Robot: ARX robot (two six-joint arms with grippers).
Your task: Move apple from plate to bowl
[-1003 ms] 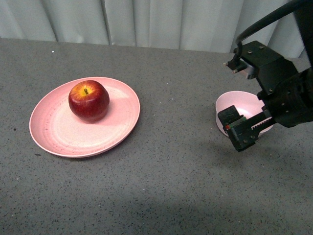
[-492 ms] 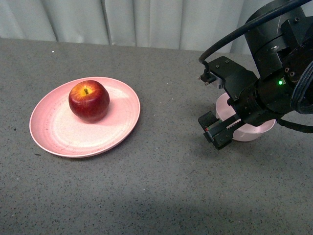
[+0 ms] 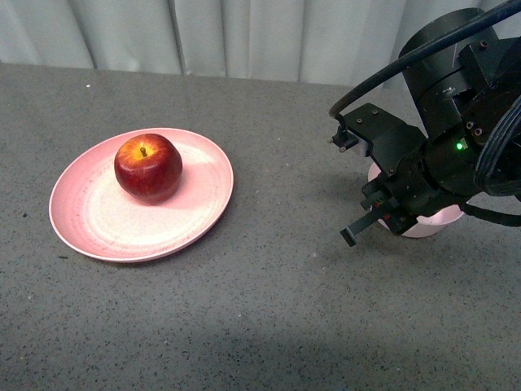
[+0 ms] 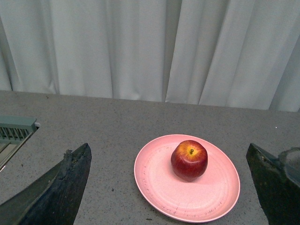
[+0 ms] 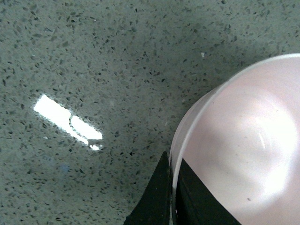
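Note:
The dark-red apple (image 3: 147, 167) (image 4: 189, 160) sits stem up on the wide salmon-pink plate (image 3: 89, 220) (image 4: 154, 180) at the left of the table. The small pale pink bowl (image 3: 435, 221) (image 5: 239, 150) stands at the right, mostly hidden behind my right arm in the front view. My right gripper (image 3: 383, 213) (image 5: 172, 187) is shut on the bowl's rim, one finger outside the wall and one inside. My left gripper (image 4: 173, 187) is open, well short of the plate, with its dark fingers (image 4: 61, 183) wide on either side of it.
A pale curtain (image 3: 244, 37) closes off the far edge of the grey speckled table (image 3: 269, 309). A grey ridged object (image 4: 14, 129) lies at the edge of the left wrist view.
My right arm has swung in over the bowl and turned, so it now hides most of the bowl. The apple and the plate have not moved.

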